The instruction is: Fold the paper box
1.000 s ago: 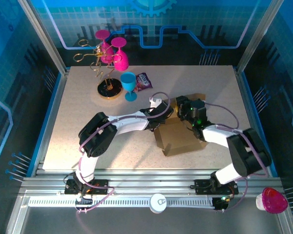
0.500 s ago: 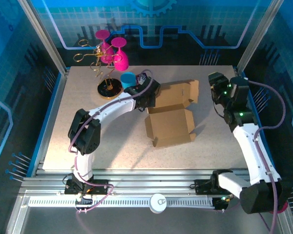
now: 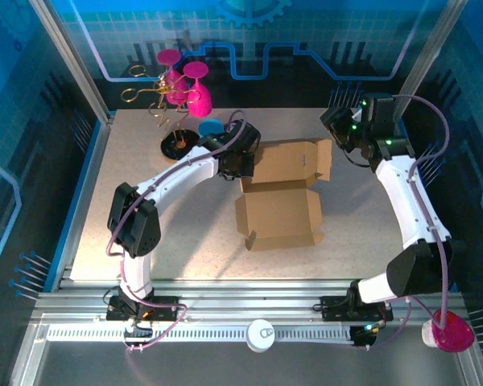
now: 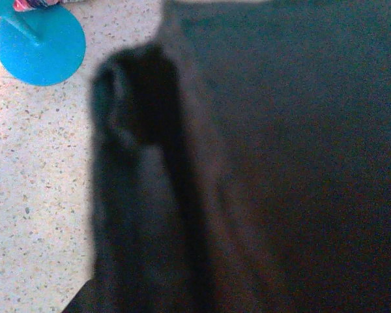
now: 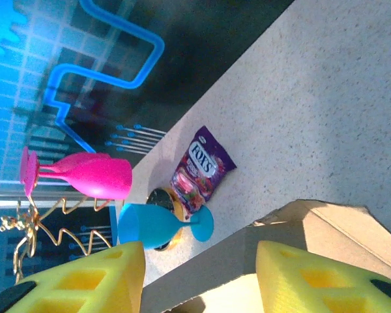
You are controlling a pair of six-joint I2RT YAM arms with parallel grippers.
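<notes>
Left end effector (image 3: 240, 163) at the open lid's left edge; spread or pinching, cannot tell. Paper box (image 3: 280, 215) mid-bench (image 3: 145, 233), lid open toward the far side. Likely light, stiff in panels, weak at creases: best taken by a flap edge. Right end effector (image 5: 201, 255) spread, beside the lid's right corner.

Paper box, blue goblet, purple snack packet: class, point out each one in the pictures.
paper box (image 3: 278, 215), top external view, on its near panel.
blue goblet (image 5: 145, 225), right wrist view, on its bowl.
purple snack packet (image 5: 201, 168), right wrist view, on its printed front.
</notes>
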